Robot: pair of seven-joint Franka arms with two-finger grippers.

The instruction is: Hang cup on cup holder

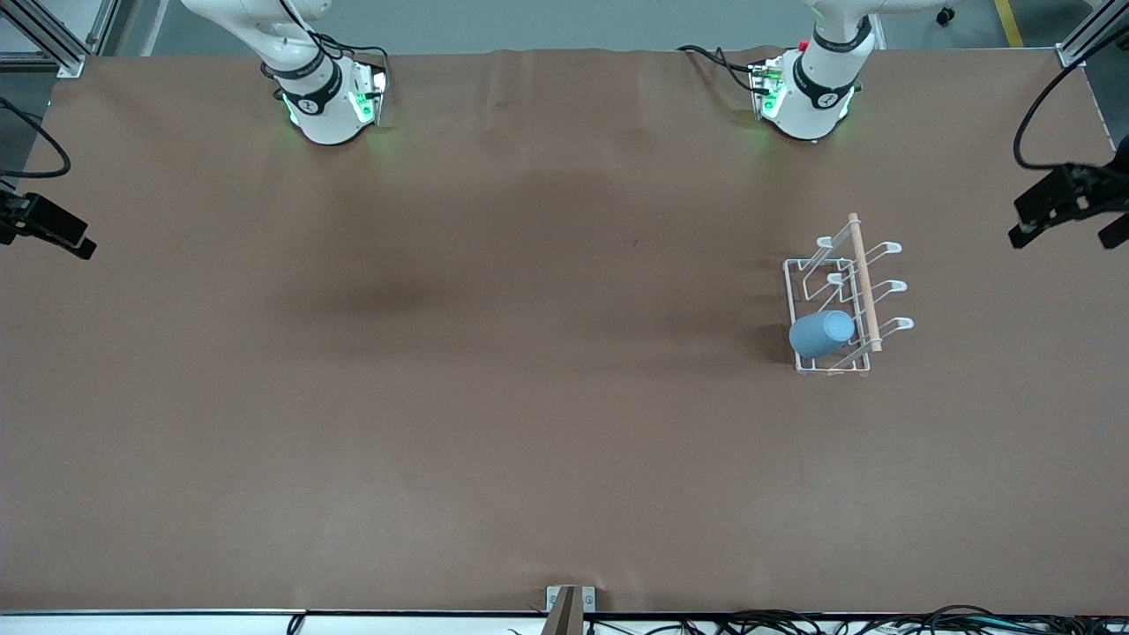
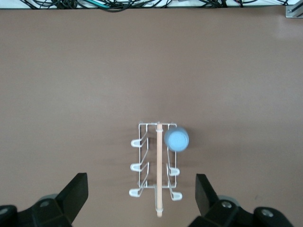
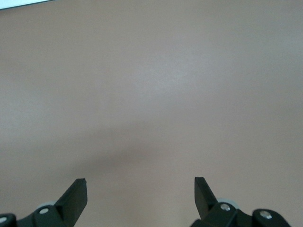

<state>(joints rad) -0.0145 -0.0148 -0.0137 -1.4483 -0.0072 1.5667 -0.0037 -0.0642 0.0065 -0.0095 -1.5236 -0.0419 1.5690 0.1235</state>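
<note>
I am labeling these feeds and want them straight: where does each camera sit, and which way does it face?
Front view: high across the table, facing both arm bases; shows the cup hung on the cup holder.
Left wrist view: on the left arm, looking down at holder and cup; open left end effector fingers show.
Right wrist view: on the right arm, over bare table; open right end effector.
Front and left wrist views share cup and holder.

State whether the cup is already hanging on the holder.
Hanging: the cup sits tilted, bottom outward, over a prong at the cup holder end nearest the front camera, off the table.
</note>
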